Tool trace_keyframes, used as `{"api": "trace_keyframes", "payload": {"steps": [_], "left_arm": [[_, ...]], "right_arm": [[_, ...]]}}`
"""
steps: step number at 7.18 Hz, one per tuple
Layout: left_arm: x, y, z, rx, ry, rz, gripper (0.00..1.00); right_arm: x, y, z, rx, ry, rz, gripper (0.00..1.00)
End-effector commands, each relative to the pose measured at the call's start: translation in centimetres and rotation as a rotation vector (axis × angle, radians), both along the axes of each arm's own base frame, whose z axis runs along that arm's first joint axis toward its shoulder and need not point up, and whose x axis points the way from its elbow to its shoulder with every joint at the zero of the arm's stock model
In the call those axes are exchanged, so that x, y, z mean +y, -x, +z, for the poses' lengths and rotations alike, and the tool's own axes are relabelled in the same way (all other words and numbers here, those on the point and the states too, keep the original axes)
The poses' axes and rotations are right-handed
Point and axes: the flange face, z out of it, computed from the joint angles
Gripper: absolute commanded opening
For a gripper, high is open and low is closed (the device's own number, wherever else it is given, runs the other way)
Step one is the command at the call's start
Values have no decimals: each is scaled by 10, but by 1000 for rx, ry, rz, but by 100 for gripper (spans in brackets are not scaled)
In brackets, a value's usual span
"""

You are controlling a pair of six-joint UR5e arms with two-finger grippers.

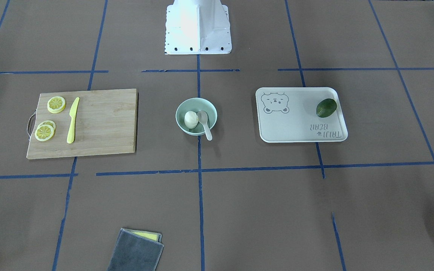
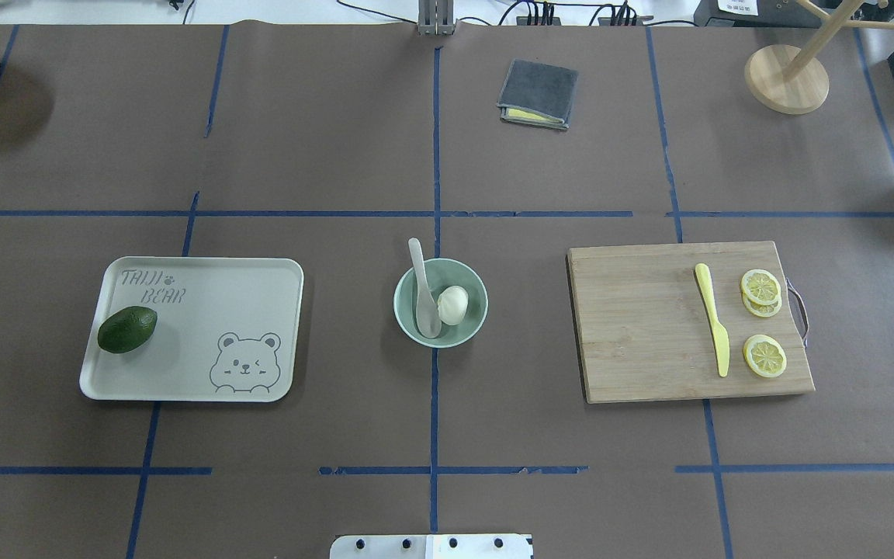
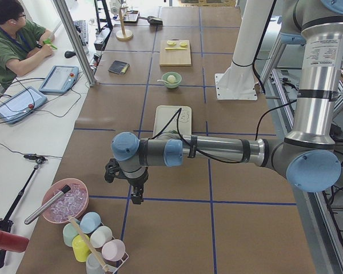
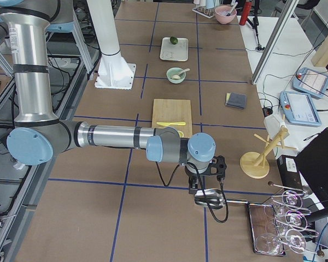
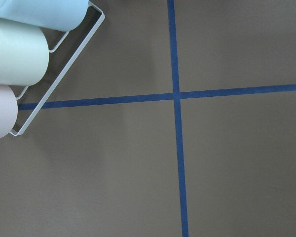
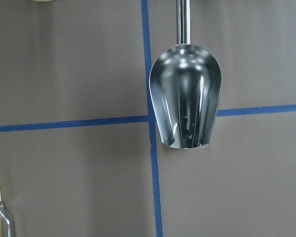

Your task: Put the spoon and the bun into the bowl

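While both arms reach out low over opposite ends of the table (image 2: pixel 323 140), the middle of it lies uncovered; the left arm (image 3: pixel 217 149) stretches over the left end, and the right arm (image 4: pixel 115 136) over the right end; the wooden cutting board (image 2: pixel 641 326) lies toward the right end, well apart from the pale tray (image 2: pixel 214 303) toward the left end; between them, at the centre, stands the bowl (image 2: pixel 466 287); a folded grey cloth (image 2: pixel 538 93) lies near the far edge; the left gripper (image 3: pixel 135 196) hangs near a rack of cups, and the right gripper (image 4: pixel 193 188) hangs above a metal scoop (image 6: pixel 185 101); both show only from the side, so I cannot tell whether their fingers are apart or together; a dark green fruit (image 2: pixel 127 328) rests on the tray's left part; the spoon (image 2: pixel 421 291) lies in the bowl with its handle leaning out over the rim toward the far edge; a yellow knife (image 2: pixel 712 330) lies on the board; the bun (image 2: pixel 452 304) sits inside the bowl, touching the spoon's scoop on its right; lemon slices (image 2: pixel 764 355) lie beside the knife.
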Motion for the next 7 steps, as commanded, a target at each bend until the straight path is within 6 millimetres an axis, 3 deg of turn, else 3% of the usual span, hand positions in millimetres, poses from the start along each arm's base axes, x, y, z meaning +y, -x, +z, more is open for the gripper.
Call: {"api": "trace_keyframes", "payload": {"steps": [1, 3, 7], "left_arm": [[0, -1, 0, -1, 0, 1, 100], [0, -1, -1, -2, -2, 1, 100], [0, 0, -2, -4, -5, 0, 100]], "right_arm": [[-3, 4, -3, 18, -39, -1, 100], [26, 5, 20, 24, -98, -6, 100], [30, 4, 24, 23, -89, 4, 100]]}}
